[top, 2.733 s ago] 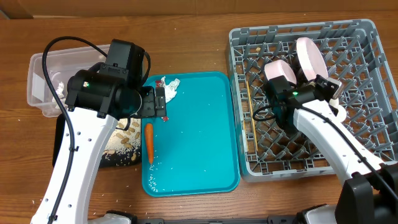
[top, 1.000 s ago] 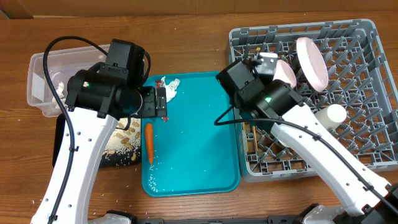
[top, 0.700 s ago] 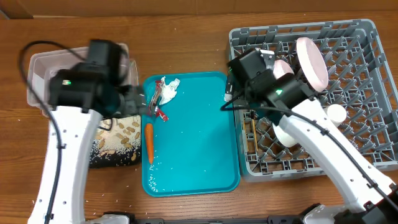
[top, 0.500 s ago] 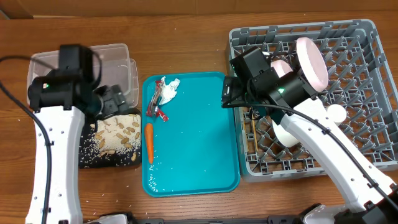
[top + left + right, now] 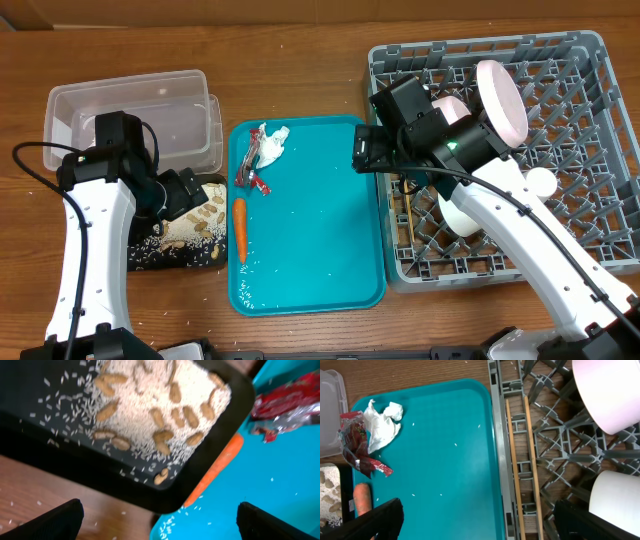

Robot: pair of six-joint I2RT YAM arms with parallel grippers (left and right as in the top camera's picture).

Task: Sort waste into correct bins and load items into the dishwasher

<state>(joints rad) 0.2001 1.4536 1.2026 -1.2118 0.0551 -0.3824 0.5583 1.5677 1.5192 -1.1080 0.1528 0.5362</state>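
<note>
carrot [image 5: 239, 228] lies on the blue-green tray [image 5: 320, 250], just past the left tool [image 5: 182, 195]. the left tool hangs over the black tray [image 5: 125, 491], where rice and peanuts [image 5: 150, 410] are spread; its fingers are wide apart, nothing between. the right tool [image 5: 477, 506] hangs by the grey rack [image 5: 480, 48], over the blue-green tray's edge, fingers wide apart too, holding nothing. ahead of it, off to the side away from the rack, the red wrapper [image 5: 357, 445] and white tissue [image 5: 382, 425] touch each other. a pink bowl [image 5: 605, 395] sits in the rack on its other side. the clear tub [image 5: 130, 100] stands near the left tool.
</note>
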